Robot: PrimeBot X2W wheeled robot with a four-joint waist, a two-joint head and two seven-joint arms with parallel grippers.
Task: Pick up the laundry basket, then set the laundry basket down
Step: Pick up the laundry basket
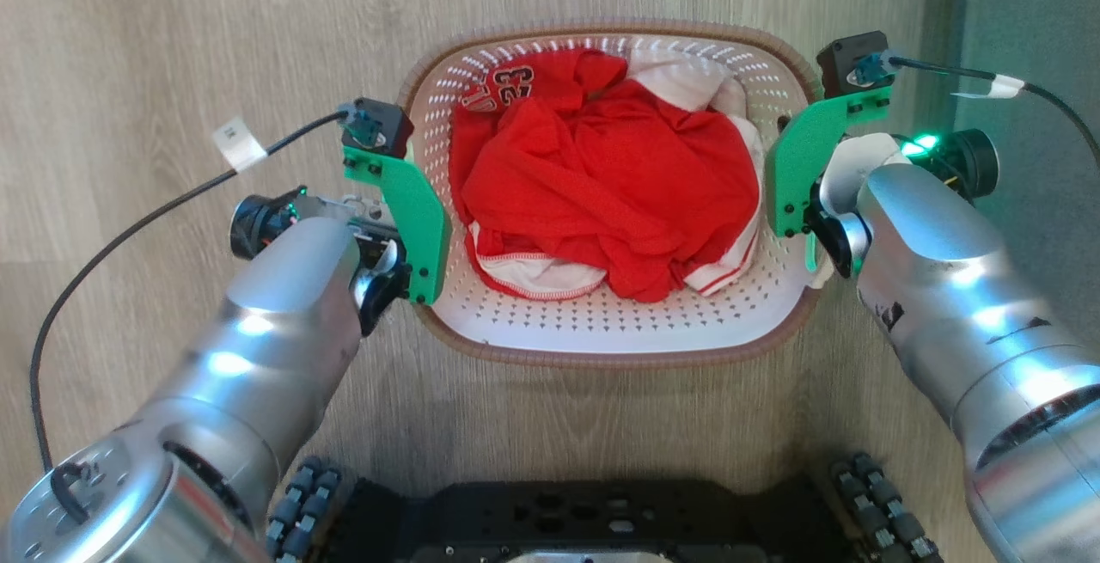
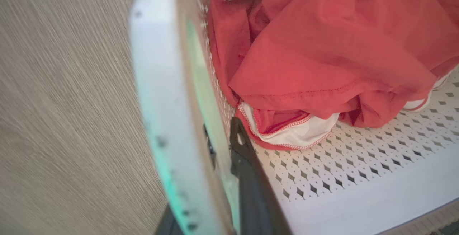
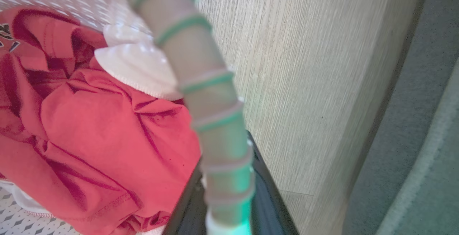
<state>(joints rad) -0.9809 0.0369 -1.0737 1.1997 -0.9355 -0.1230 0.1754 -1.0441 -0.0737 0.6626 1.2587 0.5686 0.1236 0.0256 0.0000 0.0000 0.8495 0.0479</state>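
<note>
Laundry basket (image 1: 619,322) is over the wood floor (image 1: 172,47), with the robot's dark base (image 1: 584,520) just off the basket's near side and one arm at each short end. The red-and-white clothes (image 1: 601,176) are heaped in the middle of the basket, below the brown rim (image 1: 601,358), so nothing hangs over the edge. At the basket's left end, the left pincer (image 2: 222,134) straddles the wall: one dark finger inside next to the clothes, the other outside. It's pinching the rim between them. At the basket's right end, the right pincer (image 3: 224,156) has its two dark fingers on either side of the woven rim, clamped on it the same way. The opposite-end grips make sense: a two-point hold keeps the basket level and stops the load from tipping out. Floor looks streaky in both wrist views, so my guess is the basket is moving, mid-carry or just lifting. Can't tell for sure whether the bottom is off the floor. The risk, as I see it, is one end rising faster than the other, or the thin rim slipping out of a pincer.
</note>
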